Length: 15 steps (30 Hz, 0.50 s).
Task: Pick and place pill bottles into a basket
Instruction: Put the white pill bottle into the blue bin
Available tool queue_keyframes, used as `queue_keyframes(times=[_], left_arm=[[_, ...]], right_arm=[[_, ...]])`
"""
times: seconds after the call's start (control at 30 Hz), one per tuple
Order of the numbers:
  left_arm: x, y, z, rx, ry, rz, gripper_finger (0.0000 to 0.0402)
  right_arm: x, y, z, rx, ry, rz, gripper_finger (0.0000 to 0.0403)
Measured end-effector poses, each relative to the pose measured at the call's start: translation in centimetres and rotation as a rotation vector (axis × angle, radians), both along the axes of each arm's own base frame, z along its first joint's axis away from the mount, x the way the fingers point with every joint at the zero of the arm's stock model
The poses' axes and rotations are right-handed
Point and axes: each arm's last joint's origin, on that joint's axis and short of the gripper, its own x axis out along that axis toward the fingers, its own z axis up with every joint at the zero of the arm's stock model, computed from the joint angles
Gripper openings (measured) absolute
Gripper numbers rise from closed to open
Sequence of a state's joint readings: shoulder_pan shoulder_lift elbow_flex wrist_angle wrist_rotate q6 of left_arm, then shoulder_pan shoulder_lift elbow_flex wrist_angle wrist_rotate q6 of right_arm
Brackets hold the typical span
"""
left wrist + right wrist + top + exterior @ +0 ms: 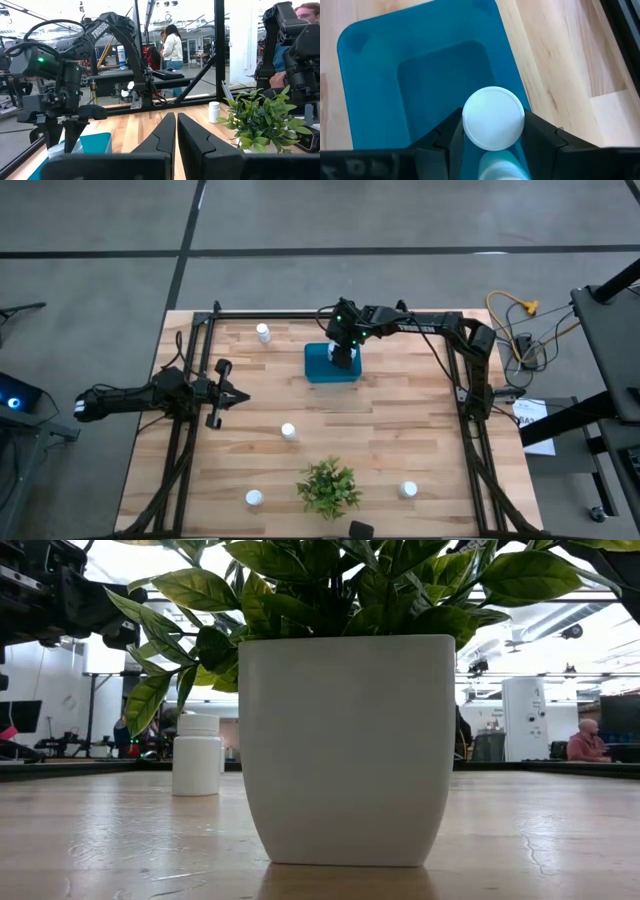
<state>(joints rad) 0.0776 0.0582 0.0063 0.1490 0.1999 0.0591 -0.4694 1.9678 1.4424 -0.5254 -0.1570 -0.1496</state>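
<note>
The teal basket [318, 366] stands at the table's far middle; it also shows in the right wrist view [415, 80] and the left wrist view [98, 142]. My right gripper [343, 356] is over its right part, shut on a white pill bottle [493, 118]. Several other pill bottles stand upright on the table: one far left [263, 332], one in the middle [288, 431], one near left [254, 498], one near right [408, 489]. My left gripper [238, 394] is shut and empty at the left, above the table. My right gripper pinches the bottle between its two fingers, which stand on opposite sides of the round cap [470, 131]. The fingers come from above, pointing down. The bottle is upright, cap up, over the inside of the basket; whether its base rests on the floor is hidden.
A green plant in a white pot [328, 486] stands near the front edge and fills the low view [346, 748], with one bottle [197, 753] beside it. A black frame runs along the table's left, right and far sides. People stand in the room beyond the table.
</note>
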Motion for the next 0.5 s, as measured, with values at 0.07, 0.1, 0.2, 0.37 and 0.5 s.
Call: queue_keyframes(times=[0.07,0.1,0.2,0.37,0.5], left_arm=[[0.0,0.0,0.0,0.000,0.000,0.000,0.0002],[0.0,0.0,0.0,0.000,0.000,0.000,0.0002],[0.0,0.0,0.0,0.000,0.000,0.000,0.0002],[0.0,0.0,0.0,0.000,-0.001,0.000,0.0002],[0.0,0.0,0.0,0.000,0.000,0.000,0.0002]], right_arm=[[0.1,-0.1,-0.4,0.004,0.007,0.000,0.0144],[0.1,-0.1,-0.6,0.007,0.013,0.000,0.0144],[0.3,-0.2,-1.3,0.010,0.022,0.003,0.0144],[0.4,-0.4,-1.5,0.009,0.022,0.002,0.0144],[0.3,-0.5,-1.4,0.009,0.021,0.000,0.0144]])
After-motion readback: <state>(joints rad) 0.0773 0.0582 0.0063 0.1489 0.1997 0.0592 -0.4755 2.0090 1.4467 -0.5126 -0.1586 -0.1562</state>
